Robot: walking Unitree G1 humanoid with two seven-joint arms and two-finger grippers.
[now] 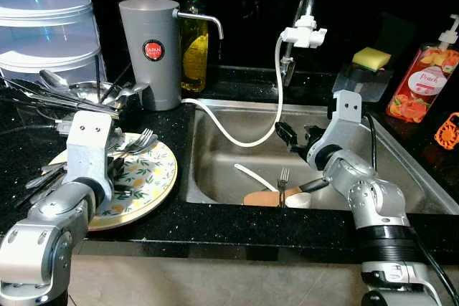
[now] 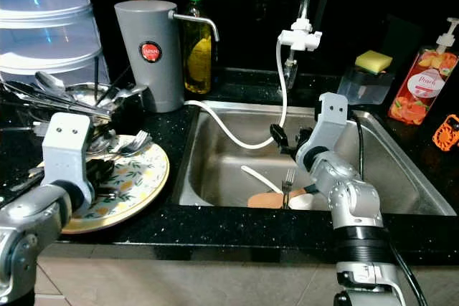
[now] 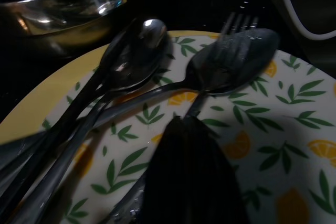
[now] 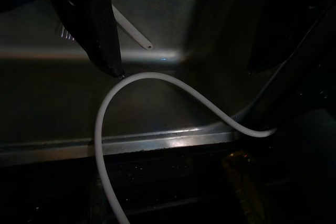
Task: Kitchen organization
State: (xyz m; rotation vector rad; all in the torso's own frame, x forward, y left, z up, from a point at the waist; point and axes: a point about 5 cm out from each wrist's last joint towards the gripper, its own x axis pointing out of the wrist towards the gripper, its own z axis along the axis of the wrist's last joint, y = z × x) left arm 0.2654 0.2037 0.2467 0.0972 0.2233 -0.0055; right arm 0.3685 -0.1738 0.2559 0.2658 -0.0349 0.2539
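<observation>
**Operator:** State the position of each gripper.

**Technician:** The left gripper hangs low over the patterned plate on the black counter. Its wrist view looks along one dark finger at a pile of spoons with a fork lying on one bowl. Whether anything is clamped cannot be told. The right gripper is above the sink, fingers spread, grasping nothing, just beside the white hose.

**Operator:** Where is the cutlery to be sorted?

**Technician:** Part lies on the plate. More stands in the sink: a second fork, a wooden spatula and a white utensil. The steel bowl behind the plate holds further pieces.

**Operator:** Recommended procedure for the plate pickup?

**Technician:** Likely one handle at a time. Close across the narrow neck, not the bowl, since stacked spoons probably slide. Lift straight up to avoid dragging neighbours off the rim. Keep the right arm away from the hose.
</observation>
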